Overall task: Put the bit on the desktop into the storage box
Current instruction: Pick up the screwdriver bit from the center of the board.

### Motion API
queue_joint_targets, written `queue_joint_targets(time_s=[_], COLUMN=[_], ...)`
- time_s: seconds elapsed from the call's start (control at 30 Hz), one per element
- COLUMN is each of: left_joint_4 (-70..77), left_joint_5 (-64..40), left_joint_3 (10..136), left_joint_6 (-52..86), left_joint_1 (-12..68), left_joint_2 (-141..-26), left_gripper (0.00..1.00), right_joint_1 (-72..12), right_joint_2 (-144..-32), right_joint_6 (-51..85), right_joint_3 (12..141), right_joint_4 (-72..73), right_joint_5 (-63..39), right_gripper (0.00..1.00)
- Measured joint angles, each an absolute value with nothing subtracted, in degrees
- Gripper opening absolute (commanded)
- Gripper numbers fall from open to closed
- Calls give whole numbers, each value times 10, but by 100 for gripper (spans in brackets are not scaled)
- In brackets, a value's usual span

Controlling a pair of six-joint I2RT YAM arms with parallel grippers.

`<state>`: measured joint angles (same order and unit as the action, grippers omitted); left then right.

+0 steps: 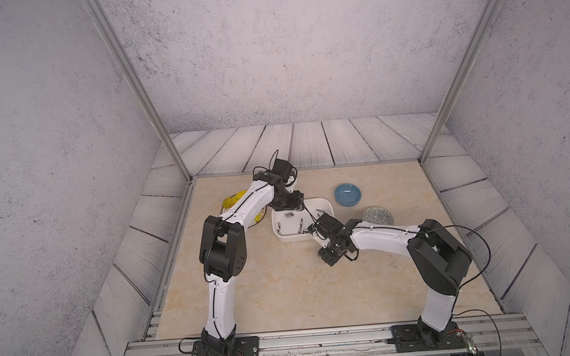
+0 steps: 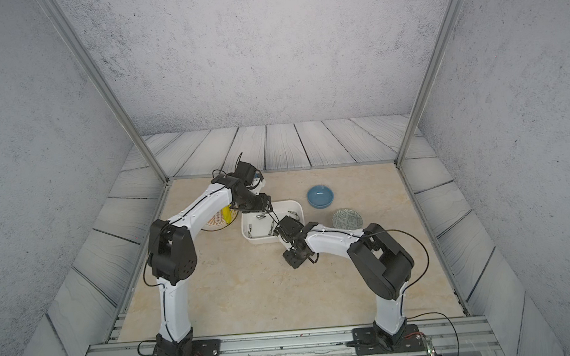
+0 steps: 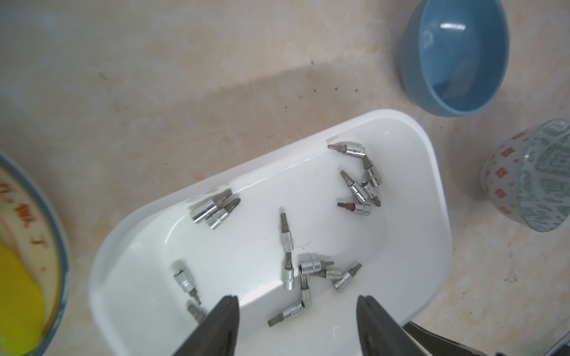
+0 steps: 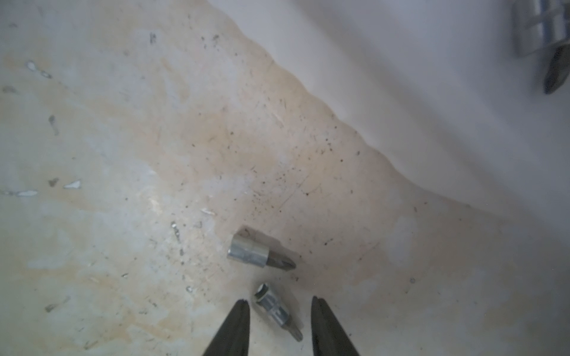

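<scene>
Beige marble-pattern desktop [image 1: 284, 289] with aluminium rails, grey plank-pattern panels around it. The white storage box [image 1: 293, 237] sits at frame centre in both top views. A blue bowl [image 1: 347, 195] is to its upper right and a grey-patterned bowl [image 1: 379, 216] to its right, both apart from it.

Left wrist view: over a dozen chrome socket bits [image 3: 287, 237] lie scattered in the box. The left gripper [image 3: 297, 298] hangs over the box with its fingers wide and nothing between them.

Right wrist view: two bits lie on the desktop just outside the box, off its lower-right corner as the top views frame it.
- Phillips-tipped bit [image 4: 256, 251]: lies free.
- Second bit [image 4: 276, 311]: lies between the fingers of the right gripper [image 4: 279, 299]. They are set narrow, a gap shows on each side, and no contact is visible.
</scene>
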<state>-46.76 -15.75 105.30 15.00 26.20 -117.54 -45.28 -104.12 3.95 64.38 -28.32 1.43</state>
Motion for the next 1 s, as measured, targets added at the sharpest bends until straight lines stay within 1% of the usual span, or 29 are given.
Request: queue_joint_targets(time_s=[0.37, 0.53, 0.73, 0.8, 0.87, 0.97, 1.0], left_joint_4=[-437, -430, -416, -412, -409, -402, -399], left_joint_5=[-126, -118, -121, -123, -123, -124, -125], left_joint_3=[897, 851, 777, 751, 733, 711, 705], left_joint_6=[157, 161, 170, 173, 177, 183, 185], left_joint_1=[253, 252, 252, 253, 253, 253, 253], left_joint_2=[-1006, -963, -920, -903, -887, -864, -858], left_gripper=[68, 68, 68, 68, 68, 68, 68], right_joint_1=[-453, -453, -453, -453, -453, -453, -453], right_joint_2=[-1052, -1055, -1056, -1056, -1056, -1056, -1056], right_joint_6=[31, 29, 29, 29, 29, 33, 34], right_joint_3=[644, 648, 650, 651, 651, 653, 653], right_joint_4=[-284, -287, -290, -292, -294, -297, -297], right_joint_5=[1, -5, -8, -8, -8, -9, -9], right_gripper=[32, 29, 22, 17, 9, 0, 0])
